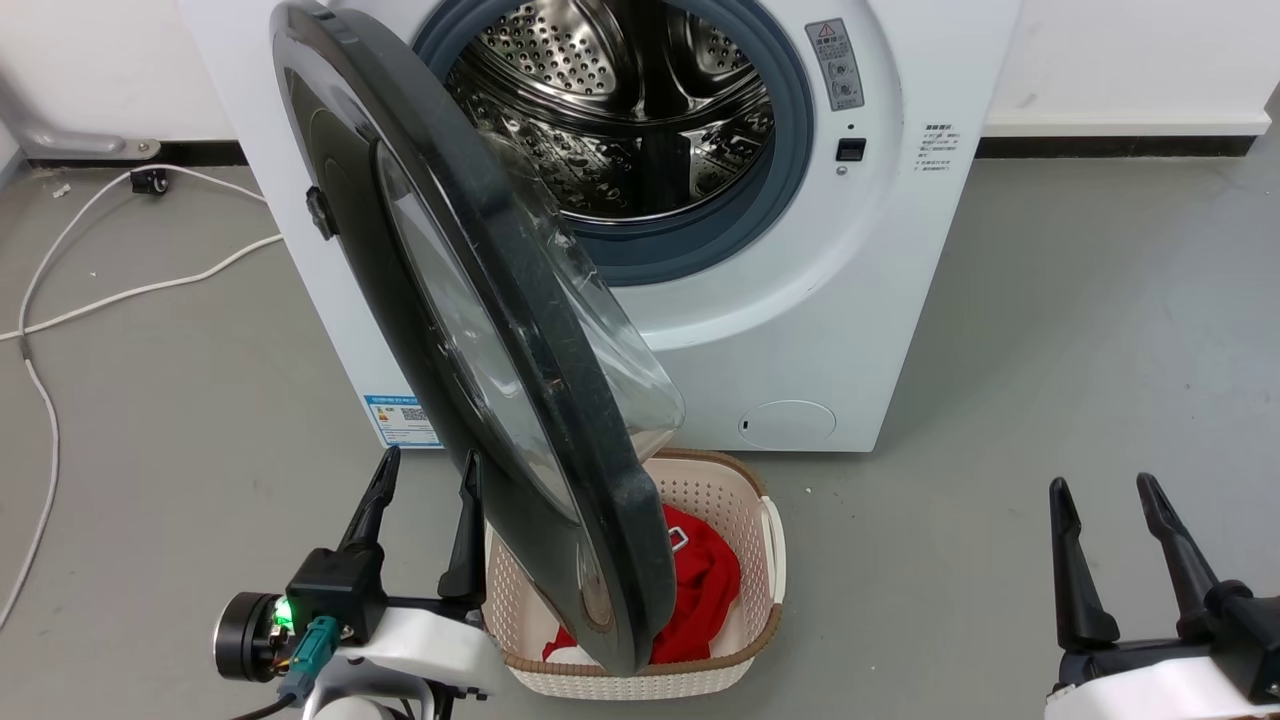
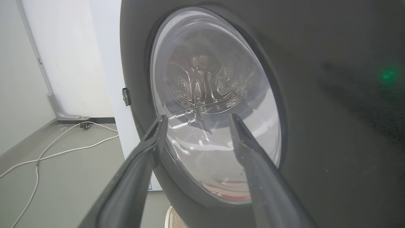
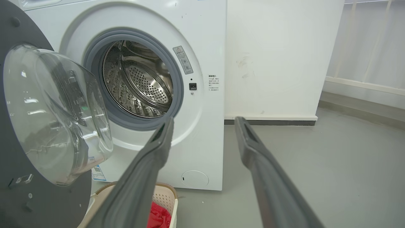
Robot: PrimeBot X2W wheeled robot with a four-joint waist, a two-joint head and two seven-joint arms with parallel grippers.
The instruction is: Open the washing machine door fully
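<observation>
The white washing machine (image 1: 800, 330) faces me with its steel drum (image 1: 620, 110) exposed. The glossy black washing machine door (image 1: 480, 330) is hinged at the left and stands swung out roughly square to the front, its clear glass bowl (image 1: 610, 340) bulging right. My left gripper (image 1: 425, 470) is open just left of the door's lower outer face; in the left wrist view the gripper (image 2: 196, 118) points at the door's glass (image 2: 215, 104), and contact cannot be told. My right gripper (image 1: 1100, 485) is open at the lower right, far from the door, holding nothing.
A cream perforated basket (image 1: 740, 500) with red cloth (image 1: 700, 590) sits on the floor below the door's free edge. White cables (image 1: 60, 300) trail over the grey floor at the left. A round filter cap (image 1: 787, 424) marks the machine's lower front. A wall stands behind.
</observation>
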